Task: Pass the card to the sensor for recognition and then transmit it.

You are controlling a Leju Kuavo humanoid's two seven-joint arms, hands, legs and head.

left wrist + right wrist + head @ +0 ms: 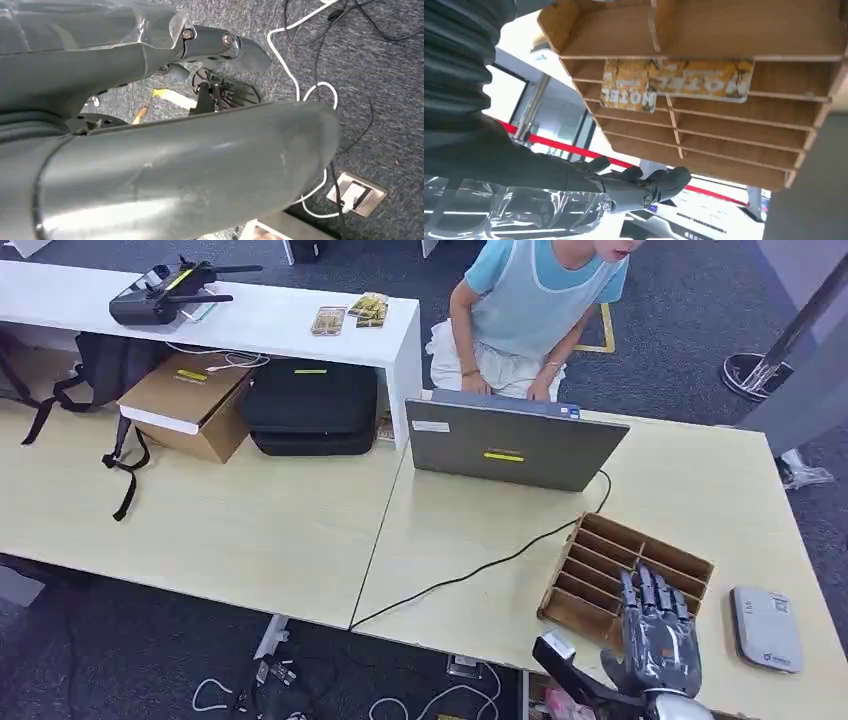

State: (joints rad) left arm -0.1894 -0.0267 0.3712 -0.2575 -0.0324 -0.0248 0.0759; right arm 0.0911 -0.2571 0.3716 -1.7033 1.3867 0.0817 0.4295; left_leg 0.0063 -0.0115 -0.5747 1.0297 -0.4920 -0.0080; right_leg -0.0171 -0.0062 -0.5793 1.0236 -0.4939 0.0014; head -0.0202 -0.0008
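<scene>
You have the right robot hand (655, 635) over the near end of the wooden slotted rack (660, 552), which sits toward the near right corner of the table (250, 530); its fingers are close together and hold nothing. In the right wrist view, two yellow patterned cards (676, 82) lie side by side in two slots of that rack, clear of the fingers (659, 182). The white sensor (766, 628) lies flat by the table's right edge, just beside the rack. The left robot hand (220, 45) hangs over grey carpet and cables; you cannot tell how far open it is. At the far edge of the table stands a grey laptop (510, 445), with a person (530, 310) seated behind it.
</scene>
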